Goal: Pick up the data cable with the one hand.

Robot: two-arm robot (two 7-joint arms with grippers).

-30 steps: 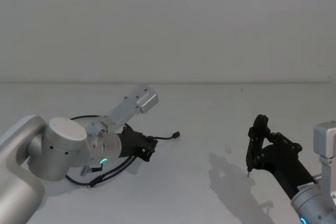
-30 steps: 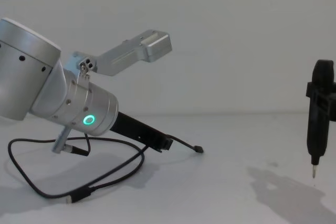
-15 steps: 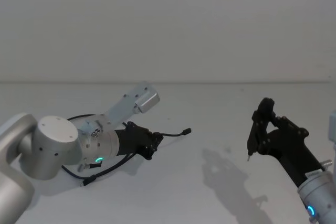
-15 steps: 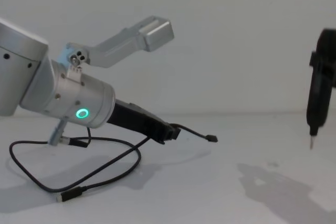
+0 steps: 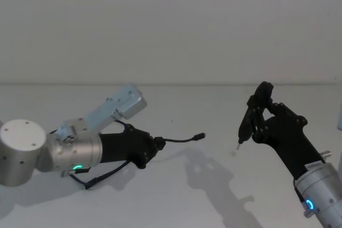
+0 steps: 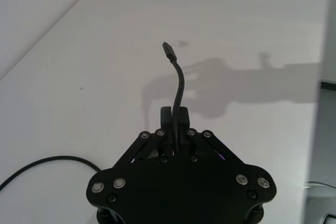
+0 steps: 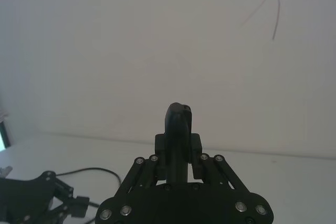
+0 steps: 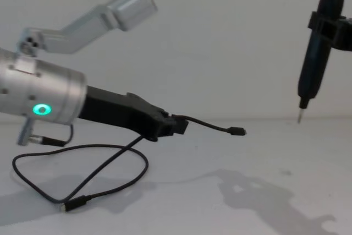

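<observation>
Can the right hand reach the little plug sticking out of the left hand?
Probably yes: the plug on the cable pokes out of the left gripper into open air, nothing between it and the right gripper. But that gripper is shut on a pen-like tool, so it could only poke it.

No text, brand, number or sign can be read; a small white label (image 5: 316,156) sits on the right arm (image 5: 322,185), where the black part meets the silver; its print is too small to make out.
</observation>
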